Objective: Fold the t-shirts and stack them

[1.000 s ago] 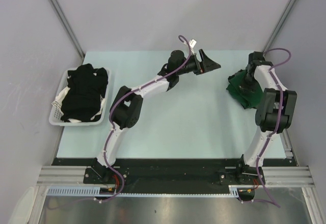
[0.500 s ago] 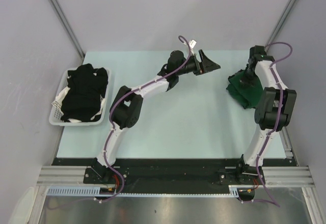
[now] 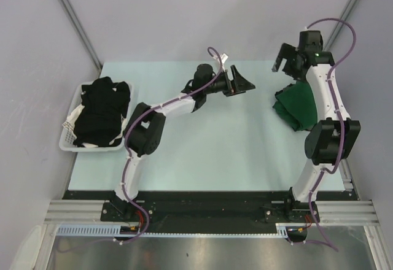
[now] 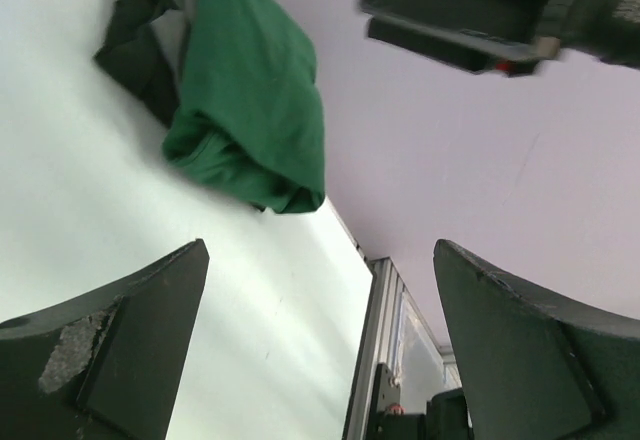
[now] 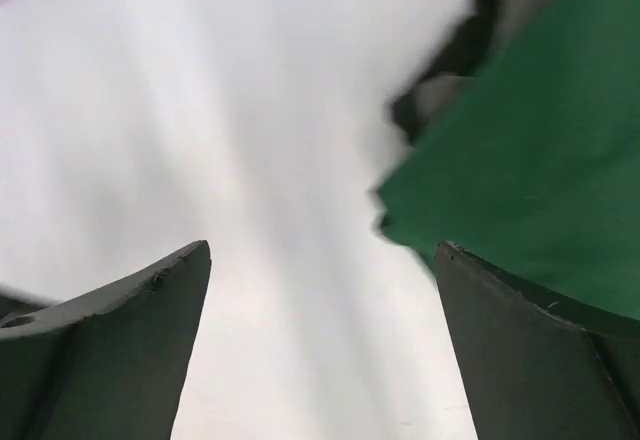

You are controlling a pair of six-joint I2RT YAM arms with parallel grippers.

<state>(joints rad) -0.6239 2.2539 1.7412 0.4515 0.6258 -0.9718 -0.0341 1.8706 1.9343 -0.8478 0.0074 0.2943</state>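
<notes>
A folded dark green t-shirt (image 3: 299,105) lies at the table's right side, on top of darker and grey cloth (image 4: 135,40). The left wrist view shows the green t-shirt (image 4: 255,100) ahead, and in the right wrist view it (image 5: 530,150) fills the upper right. My right gripper (image 3: 284,58) hangs open above the shirt's far left corner, with nothing between its fingers (image 5: 120,340). My left gripper (image 3: 245,84) is open over the table's middle back and points right toward the stack, also empty. Several black t-shirts (image 3: 101,111) are heaped in the basket.
A white slatted basket (image 3: 92,149) stands at the table's left edge. The pale table (image 3: 209,141) ends in a metal rail at the front (image 4: 385,340). Grey walls close in behind and at both sides.
My right gripper has opened and lifted off the green t-shirt, swinging up toward the back. The left arm has drawn slightly left. The green t-shirt stays on the stack.
</notes>
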